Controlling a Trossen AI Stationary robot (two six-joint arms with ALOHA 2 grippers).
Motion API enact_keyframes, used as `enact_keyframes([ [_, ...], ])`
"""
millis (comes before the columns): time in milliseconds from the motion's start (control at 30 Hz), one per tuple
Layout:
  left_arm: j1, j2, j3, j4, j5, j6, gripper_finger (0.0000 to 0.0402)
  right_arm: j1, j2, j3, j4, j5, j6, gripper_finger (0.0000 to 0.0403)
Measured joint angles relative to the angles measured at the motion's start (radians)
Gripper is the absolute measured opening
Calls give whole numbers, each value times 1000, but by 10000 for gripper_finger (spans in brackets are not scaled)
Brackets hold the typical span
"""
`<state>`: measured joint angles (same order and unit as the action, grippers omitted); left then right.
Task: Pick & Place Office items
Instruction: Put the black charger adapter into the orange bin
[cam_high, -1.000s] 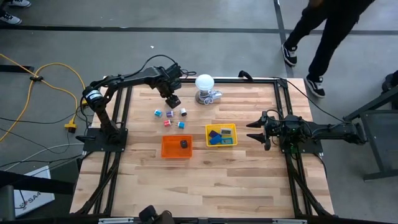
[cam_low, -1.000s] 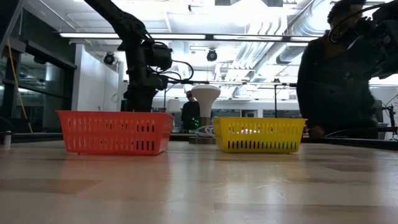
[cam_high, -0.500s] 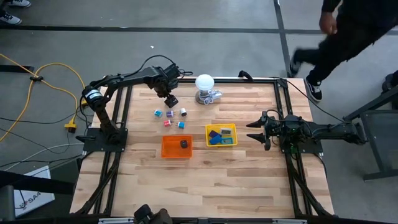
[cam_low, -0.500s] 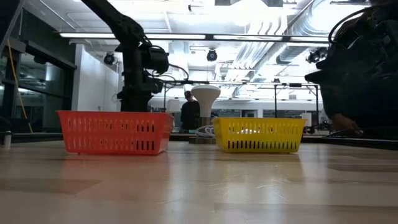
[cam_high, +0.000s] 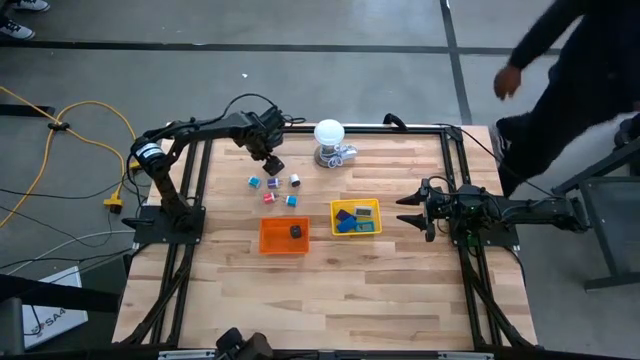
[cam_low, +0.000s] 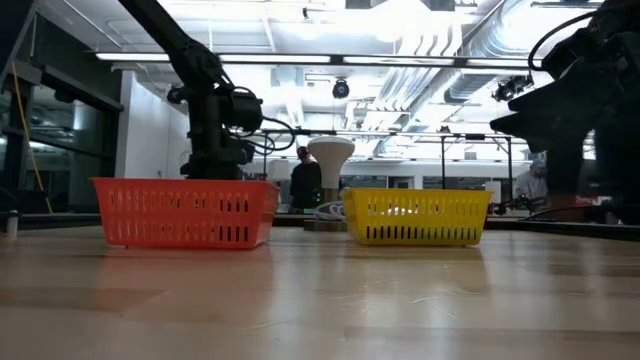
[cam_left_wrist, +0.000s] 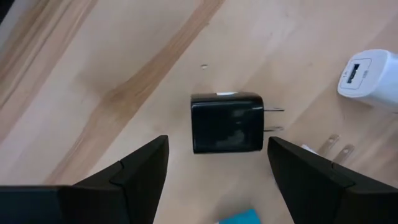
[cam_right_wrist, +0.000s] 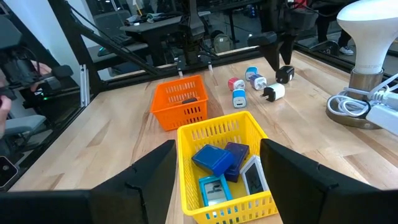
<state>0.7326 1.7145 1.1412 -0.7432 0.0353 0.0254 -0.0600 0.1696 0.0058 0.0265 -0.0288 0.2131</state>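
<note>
The left end effector (cam_high: 274, 164) hangs over the far-left part of the bench (cam_high: 400, 290), at roughly 11 o'clock from the bench centre. Its fingers (cam_left_wrist: 134, 177) stand wide apart, with nothing between them. The left wrist view shows a black plug adapter (cam_left_wrist: 226, 122) lying flat on the wood directly beneath the gap, its two prongs pointing toward a white USB charger (cam_left_wrist: 372, 77) close by.

A loose cluster of small office items (cam_high: 273, 187) lies on the bench at 5 o'clock from the left end effector, just beside it: blue, red and white bits, well apart from each other.

The orange tray (cam_high: 284, 237) sits at 6 o'clock from that cluster and holds one small black piece (cam_high: 297, 231). The yellow tray (cam_high: 357, 217) sits just beside it at 3 o'clock and holds flat blue, teal and grey blocks (cam_right_wrist: 213, 160).

A white ball on a metallic base (cam_high: 329, 140) stands at 12 o'clock from the yellow tray, near the far edge.

The right end effector (cam_high: 411, 214) waits at 3 o'clock from the yellow tray, fingers parted and empty, pointing toward it.

A person (cam_high: 570, 75) is on the floor beyond the far-right corner.
</note>
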Motion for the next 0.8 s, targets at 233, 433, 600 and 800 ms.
enact_keyframes([
  [233, -2, 1, 0, 18, 0, 8, 267, 0, 0, 0, 0, 0, 0, 220],
  [433, -7, 52, -1, 45, 42, 5, 267, 0, 0, 0, 0, 0, 0, 220],
  [600, 5, 63, -1, 53, 64, 3, 267, 0, 0, 0, 0, 0, 0, 220],
  [800, 16, 62, -1, 55, 65, 2, 267, 0, 0, 0, 0, 1, 0, 220],
])
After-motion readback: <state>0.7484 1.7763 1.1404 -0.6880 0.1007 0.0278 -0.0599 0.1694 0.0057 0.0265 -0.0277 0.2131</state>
